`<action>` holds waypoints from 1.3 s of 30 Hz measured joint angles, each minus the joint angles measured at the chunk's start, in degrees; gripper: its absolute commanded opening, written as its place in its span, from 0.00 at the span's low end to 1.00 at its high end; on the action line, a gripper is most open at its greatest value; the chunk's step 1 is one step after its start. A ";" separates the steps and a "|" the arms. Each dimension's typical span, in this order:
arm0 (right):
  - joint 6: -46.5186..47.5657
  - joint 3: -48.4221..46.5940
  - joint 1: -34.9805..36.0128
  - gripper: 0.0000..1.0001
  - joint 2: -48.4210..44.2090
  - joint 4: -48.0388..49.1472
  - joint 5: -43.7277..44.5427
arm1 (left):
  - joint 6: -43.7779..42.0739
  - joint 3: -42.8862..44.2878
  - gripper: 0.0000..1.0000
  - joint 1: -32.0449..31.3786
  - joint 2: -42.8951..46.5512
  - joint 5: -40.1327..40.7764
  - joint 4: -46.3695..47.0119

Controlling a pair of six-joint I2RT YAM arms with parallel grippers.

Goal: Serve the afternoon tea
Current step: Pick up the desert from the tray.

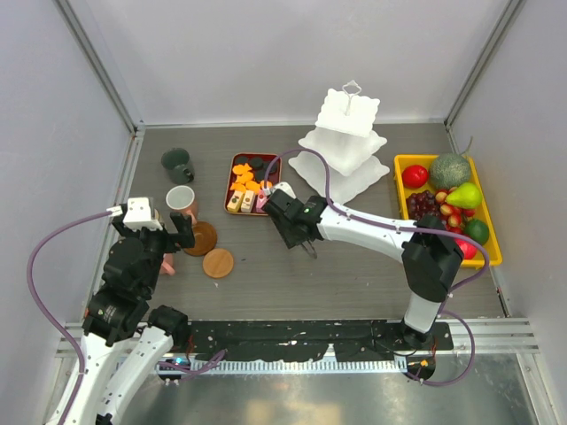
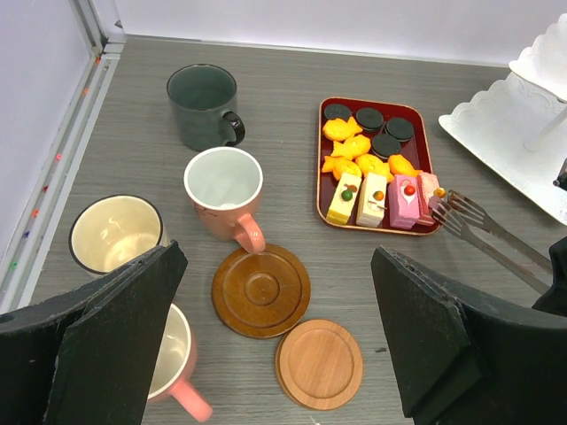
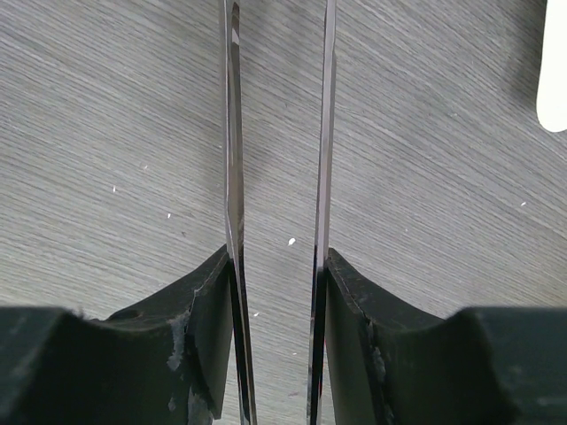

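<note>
Beside red tray (image 2: 321, 177), right hand (image 3: 276, 266) pinching metal tongs (image 3: 232, 133), left hand (image 2: 279, 266) spread wide

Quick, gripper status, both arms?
Left gripper: open, empty.
Right gripper: closed on the silver metal tongs.

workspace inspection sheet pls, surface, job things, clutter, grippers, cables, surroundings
surface: grey wood-grain table, no spills seen
job's things: white stand bare; sweets on red tray; dark green mug, cream mug, far pink mug, near pink mug; dark coaster, light coaster bare
clutter: yellow fruit tray
grippers: left gripper open, holding nothing; right gripper shut on metal tongs
cables: purple cables along both arms
surroundings: grey walls, metal frame
</note>
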State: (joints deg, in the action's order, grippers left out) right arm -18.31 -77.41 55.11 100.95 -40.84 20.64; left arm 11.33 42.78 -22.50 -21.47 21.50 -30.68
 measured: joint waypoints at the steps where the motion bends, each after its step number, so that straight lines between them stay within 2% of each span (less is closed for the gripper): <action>1: 0.00 -0.17 0.00 0.45 0.00 -0.17 -0.04 | -0.02 0.00 0.99 -0.02 0.00 0.02 0.00; 17: -1.99 -4.72 -0.22 0.47 2.36 -0.31 -1.88 | -0.07 -0.35 0.99 -0.04 0.02 0.26 0.17; 28: -5.01 -4.92 -0.22 0.49 3.32 -1.31 -1.44 | -0.09 -0.50 0.99 -0.04 0.02 0.52 0.20; 39: -5.92 -4.92 -0.22 0.48 3.34 -1.46 -1.31 | -0.11 -0.50 0.99 -0.04 0.02 0.61 0.20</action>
State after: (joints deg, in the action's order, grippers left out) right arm -24.23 -82.32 54.89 104.29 -42.30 19.33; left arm 11.22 42.28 -22.55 -21.45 22.11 -30.48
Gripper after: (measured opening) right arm 0.486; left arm 0.992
